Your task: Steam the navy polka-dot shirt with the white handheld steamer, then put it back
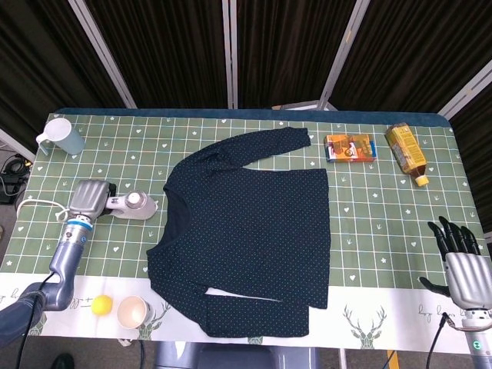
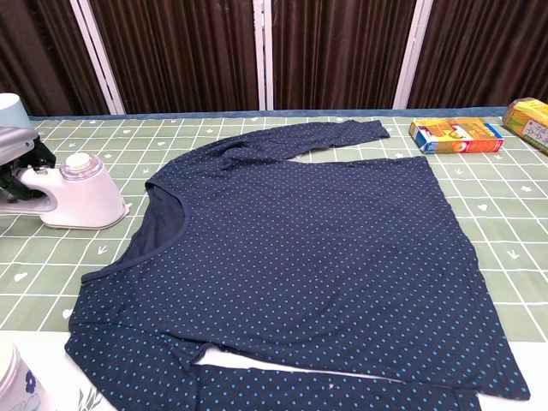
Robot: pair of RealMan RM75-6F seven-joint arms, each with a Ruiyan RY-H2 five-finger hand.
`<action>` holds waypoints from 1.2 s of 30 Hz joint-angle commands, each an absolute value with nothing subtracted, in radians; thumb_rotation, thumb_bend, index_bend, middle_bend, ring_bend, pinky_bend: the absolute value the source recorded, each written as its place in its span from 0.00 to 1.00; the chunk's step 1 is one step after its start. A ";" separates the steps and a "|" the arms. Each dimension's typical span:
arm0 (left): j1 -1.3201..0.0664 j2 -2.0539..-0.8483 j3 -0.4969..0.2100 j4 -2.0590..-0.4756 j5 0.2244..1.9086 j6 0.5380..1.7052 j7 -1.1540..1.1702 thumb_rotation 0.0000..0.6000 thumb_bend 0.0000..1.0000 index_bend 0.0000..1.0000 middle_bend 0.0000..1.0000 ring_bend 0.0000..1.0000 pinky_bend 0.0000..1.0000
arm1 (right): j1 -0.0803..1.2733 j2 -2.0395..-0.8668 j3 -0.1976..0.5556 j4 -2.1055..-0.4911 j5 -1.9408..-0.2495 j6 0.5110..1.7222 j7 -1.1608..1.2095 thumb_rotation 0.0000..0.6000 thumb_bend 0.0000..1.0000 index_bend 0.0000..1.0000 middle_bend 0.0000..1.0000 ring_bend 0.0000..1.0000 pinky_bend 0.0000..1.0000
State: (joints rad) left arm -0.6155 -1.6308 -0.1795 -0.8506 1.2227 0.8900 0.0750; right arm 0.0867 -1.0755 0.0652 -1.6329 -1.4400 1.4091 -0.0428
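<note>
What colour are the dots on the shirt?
Light blue dots on the navy shirt; clearest in the chest view.

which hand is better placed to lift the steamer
Left. The left hand is wrapped over the handle of the white handheld steamer, left of the shirt. The right hand hovers open at the far right table edge.

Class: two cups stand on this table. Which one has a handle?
The light blue cup at the far left corner; its handle sticks out sideways. The cream cup on the near edge, beside the yellow ball, shows none.

Shirt navy, pale-blue dots; steamer white; tablecloth green (white grid).
</note>
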 commanded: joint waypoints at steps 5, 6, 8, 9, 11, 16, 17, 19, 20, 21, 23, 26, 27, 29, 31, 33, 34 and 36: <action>-0.608 -1.591 -0.140 -0.868 1.309 0.927 -0.039 1.00 0.65 0.92 0.84 0.76 0.93 | 0.087 -1.078 0.062 -1.636 -1.443 1.410 -0.050 1.00 0.00 0.00 0.00 0.00 0.00; -0.606 -1.583 -0.135 -0.873 1.325 0.938 -0.064 1.00 0.65 0.92 0.84 0.76 0.93 | 0.087 -1.078 0.062 -1.636 -1.444 1.410 -0.051 1.00 0.00 0.00 0.00 0.00 0.00; -0.605 -1.571 -0.129 -0.888 1.349 0.958 -0.104 1.00 0.65 0.92 0.84 0.76 0.93 | 0.087 -1.078 0.062 -1.637 -1.445 1.412 -0.053 1.00 0.00 0.00 0.00 0.00 0.00; -0.604 -1.564 -0.128 -0.897 1.359 0.968 -0.124 1.00 0.65 0.92 0.84 0.76 0.93 | 0.086 -1.078 0.062 -1.638 -1.445 1.413 -0.054 1.00 0.00 0.00 0.00 0.00 0.00; -0.605 -1.546 -0.128 -0.927 1.383 0.993 -0.167 1.00 0.65 0.92 0.84 0.77 0.93 | 0.086 -1.078 0.062 -1.640 -1.446 1.414 -0.055 1.00 0.00 0.00 0.00 0.00 0.00; -0.619 -1.488 -0.136 -1.036 1.439 1.055 -0.227 1.00 0.65 0.93 0.84 0.77 0.94 | 0.086 -1.075 0.063 -1.642 -1.445 1.415 -0.052 1.00 0.00 0.00 0.00 0.00 0.00; -0.623 -1.477 -0.139 -1.061 1.442 1.057 -0.229 1.00 0.65 0.93 0.84 0.77 0.93 | 0.086 -1.075 0.063 -1.642 -1.444 1.415 -0.051 1.00 0.00 0.00 0.00 0.00 0.00; -0.652 -1.461 -0.152 -1.135 1.450 1.041 -0.226 1.00 0.65 0.93 0.84 0.77 0.93 | 0.086 -1.074 0.066 -1.641 -1.439 1.414 -0.047 1.00 0.00 0.00 0.00 0.00 0.00; -0.659 -1.458 -0.156 -1.151 1.445 1.030 -0.220 1.00 0.65 0.93 0.84 0.77 0.93 | 0.086 -1.073 0.066 -1.641 -1.438 1.414 -0.046 1.00 0.00 0.00 0.00 0.00 0.00; -0.669 -1.455 -0.161 -1.175 1.437 1.013 -0.213 1.00 0.65 0.93 0.84 0.77 0.93 | 0.086 -1.073 0.067 -1.641 -1.437 1.414 -0.045 1.00 0.00 0.00 0.00 0.00 0.00; -0.686 -1.453 -0.168 -1.210 1.422 0.985 -0.201 1.00 0.65 0.93 0.84 0.77 0.93 | 0.086 -1.072 0.068 -1.640 -1.434 1.413 -0.042 1.00 0.00 0.00 0.00 0.00 0.00; -0.713 -1.465 -0.178 -1.242 1.404 0.950 -0.165 1.00 0.65 0.93 0.84 0.77 0.94 | 0.086 -1.070 0.071 -1.639 -1.429 1.412 -0.036 1.00 0.00 0.00 0.00 0.00 0.00; -0.719 -1.470 -0.181 -1.248 1.397 0.941 -0.159 1.00 0.65 0.93 0.84 0.77 0.94 | 0.086 -1.070 0.072 -1.638 -1.427 1.412 -0.035 1.00 0.00 0.00 0.00 0.00 0.00; -0.739 -1.489 -0.190 -1.270 1.373 0.908 -0.152 1.00 0.65 0.93 0.84 0.77 0.94 | 0.087 -1.068 0.074 -1.635 -1.422 1.409 -0.029 1.00 0.00 0.00 0.00 0.00 0.00; -0.759 -1.510 -0.195 -1.278 1.352 0.876 -0.139 1.00 0.65 0.93 0.84 0.77 0.94 | 0.088 -1.067 0.076 -1.631 -1.414 1.404 -0.022 1.00 0.00 0.00 0.00 0.00 0.00; -0.777 -1.530 -0.195 -1.279 1.336 0.849 -0.122 1.00 0.65 0.93 0.84 0.77 0.95 | 0.088 -1.066 0.079 -1.627 -1.406 1.399 -0.014 1.00 0.00 0.00 0.00 0.00 0.00; -0.785 -1.541 -0.196 -1.277 1.328 0.836 -0.114 1.00 0.65 0.93 0.84 0.77 0.95 | 0.089 -1.065 0.080 -1.625 -1.402 1.397 -0.011 1.00 0.00 0.00 0.00 0.00 0.00; -0.797 -1.558 -0.194 -1.271 1.321 0.824 -0.095 1.00 0.65 0.93 0.84 0.77 0.95 | 0.089 -1.064 0.082 -1.622 -1.395 1.394 -0.003 1.00 0.00 0.00 0.00 0.00 0.00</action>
